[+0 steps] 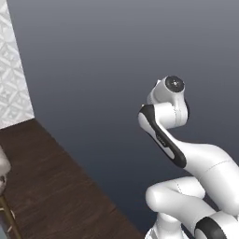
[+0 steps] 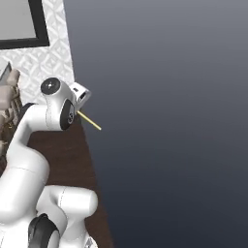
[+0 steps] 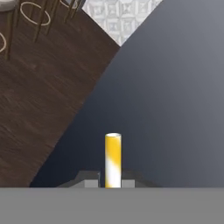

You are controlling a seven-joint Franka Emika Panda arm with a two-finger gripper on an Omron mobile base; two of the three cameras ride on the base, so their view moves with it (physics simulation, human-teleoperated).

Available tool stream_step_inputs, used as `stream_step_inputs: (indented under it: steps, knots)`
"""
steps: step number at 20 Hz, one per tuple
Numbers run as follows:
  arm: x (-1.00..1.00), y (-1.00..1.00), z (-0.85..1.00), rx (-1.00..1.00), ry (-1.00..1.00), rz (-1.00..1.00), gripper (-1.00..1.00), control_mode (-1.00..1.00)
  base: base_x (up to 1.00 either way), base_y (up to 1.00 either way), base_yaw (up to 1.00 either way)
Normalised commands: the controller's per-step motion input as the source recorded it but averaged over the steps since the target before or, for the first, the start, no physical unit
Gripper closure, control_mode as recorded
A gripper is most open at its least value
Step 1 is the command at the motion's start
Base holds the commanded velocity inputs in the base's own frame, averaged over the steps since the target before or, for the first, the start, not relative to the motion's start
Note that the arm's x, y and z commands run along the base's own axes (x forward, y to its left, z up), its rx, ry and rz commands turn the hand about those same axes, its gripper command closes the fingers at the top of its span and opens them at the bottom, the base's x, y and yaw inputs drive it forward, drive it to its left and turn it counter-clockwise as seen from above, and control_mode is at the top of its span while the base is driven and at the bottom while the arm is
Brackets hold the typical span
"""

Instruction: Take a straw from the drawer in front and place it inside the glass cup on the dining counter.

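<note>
We see the gripper (image 3: 113, 183) clenched on one straw (image 3: 113, 159), a thin, smooth yellow-and-white striped tube held between its two dark fingertips (image 3: 90, 183) and pointing straight out along the hand. In the right base view the straw (image 2: 90, 121) slants down-right before a plain grey wall (image 2: 169, 121), above dark wood-grain floor (image 3: 43, 96).

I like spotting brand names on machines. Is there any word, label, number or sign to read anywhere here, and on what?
None: no readable text in any of the views.
The white arm bears no lettering.
The yellow straw held in the shut gripper bears only white stripes.
The patterned wall shows ornament, not writing.
The dark-framed panel on it is blank grey.
</note>
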Motion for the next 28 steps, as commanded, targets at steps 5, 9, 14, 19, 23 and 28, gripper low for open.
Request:
stream_step_inputs:
  steps: [5,9,14,19,23,28]
  knots:
    - [0.0,0.0,0.0,0.0,0.0,0.0,1.0,1.0,0.91,-0.39,0.58]
    - [0.0,0.0,0.0,0.0,0.0,0.0,1.0,1.0,1.0,-0.4,0.53]
    - [0.0,0.0,0.0,0.0,0.0,0.0,1.0,1.0,1.0,-0.41,0.44]
    - [0.0,0.0,0.0,0.0,0.0,0.0,1.0,1.0,1.0,-0.38,0.37]
    - [0.0,0.0,0.0,0.0,0.0,0.0,1.0,1.0,1.0,-0.4,0.39]
    - [0.0,0.0,0.0,0.0,0.0,0.0,1.0,1.0,1.0,-0.44,0.41]
